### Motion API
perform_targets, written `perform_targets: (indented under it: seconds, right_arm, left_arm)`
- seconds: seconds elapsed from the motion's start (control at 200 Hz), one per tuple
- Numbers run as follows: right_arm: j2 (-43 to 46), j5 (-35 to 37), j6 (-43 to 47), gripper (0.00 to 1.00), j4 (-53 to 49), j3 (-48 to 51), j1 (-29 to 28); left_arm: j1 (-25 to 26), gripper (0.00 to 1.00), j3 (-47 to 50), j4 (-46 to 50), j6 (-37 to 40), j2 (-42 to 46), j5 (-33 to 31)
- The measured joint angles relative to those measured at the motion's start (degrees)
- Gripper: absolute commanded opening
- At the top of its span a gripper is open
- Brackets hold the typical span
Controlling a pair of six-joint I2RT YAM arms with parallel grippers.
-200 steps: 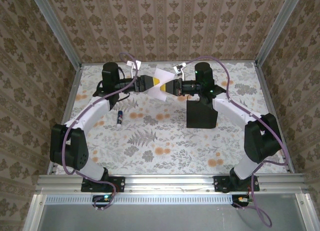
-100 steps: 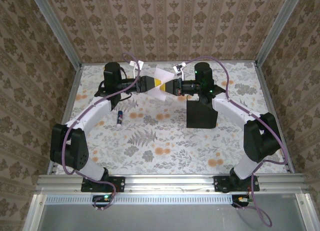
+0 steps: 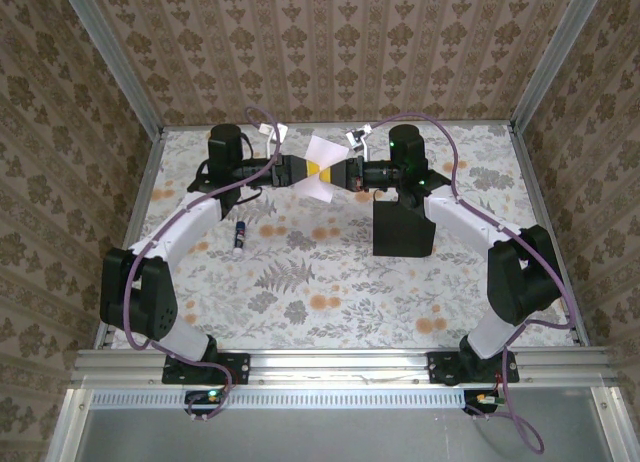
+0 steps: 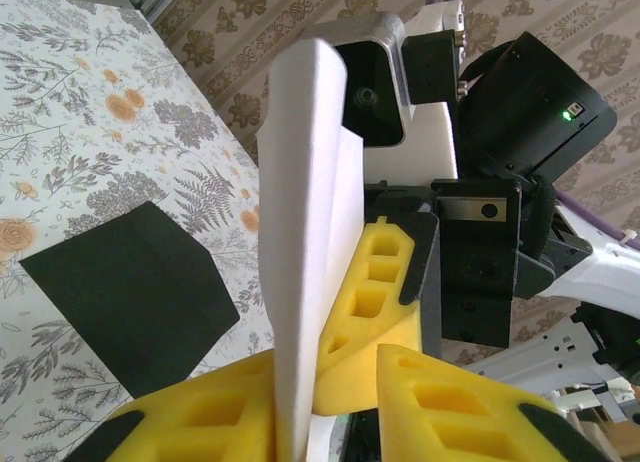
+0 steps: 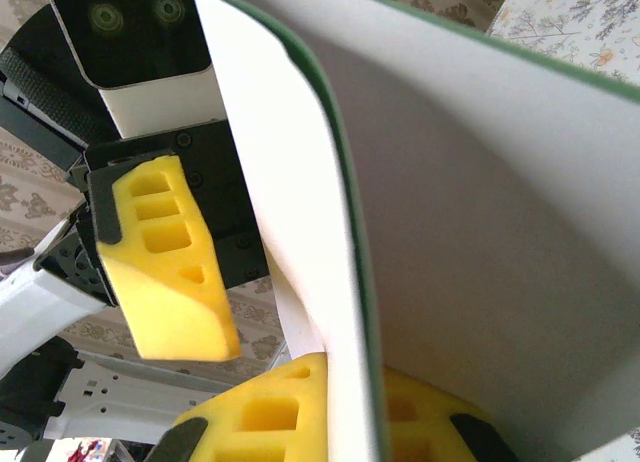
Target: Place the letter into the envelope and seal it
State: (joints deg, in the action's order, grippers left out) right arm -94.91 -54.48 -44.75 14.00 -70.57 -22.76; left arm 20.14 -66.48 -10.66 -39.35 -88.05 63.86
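Up at 12 o'clock over the floral-patterned table [image 3: 300, 292], the flat white paper letter with its thin green border [image 3: 323, 148] hangs in the air, bent into a fold, between the two grippers. The right gripper [image 3: 336, 171] comes in from 3 o'clock, yellow pads pressed together, pinching the letter. The left gripper [image 3: 311, 168] faces it from 9 o'clock, pads flanking the sheet, very close. Gripping or not, I cannot tell. The flat black rectangular paper envelope [image 3: 402, 230] lies on the table at 4 o'clock from the letter. A small white-and-blue tube [image 3: 238, 239] rests at 9 o'clock of the table's middle.
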Motion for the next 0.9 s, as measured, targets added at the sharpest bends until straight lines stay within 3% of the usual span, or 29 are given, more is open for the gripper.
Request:
perform_targets:
  seconds: [0.175,0.255,0.385,0.595,0.9]
  right_arm:
    - [0.02,-0.09,0.2,0.16,-0.02,0.0,0.13]
    - [0.09,-0.13,0.94,0.31,-0.5,0.0,0.46]
    - [1.22,0.02,2.91,0.69,-3.54,0.02,2.01]
    - [6.73,1.11,5.53,0.97,-6.38,1.68,5.44]
    - [9.16,1.31,4.15,0.99,-1.14,8.83,6.97]
  left_arm:
    - [-0.46,0.08,0.0,0.59,0.15,0.0,-0.31]
    - [-0.74,0.04,0.0,0.87,0.15,0.0,-0.63]
    - [-1.18,0.0,0.0,0.87,0.15,0.0,-0.87]
    - [-1.86,0.0,0.0,-0.63,-1.09,0.0,-1.31]
    - [-0.02,0.0,3.74,-15.76,-11.08,0.0,-4.46]
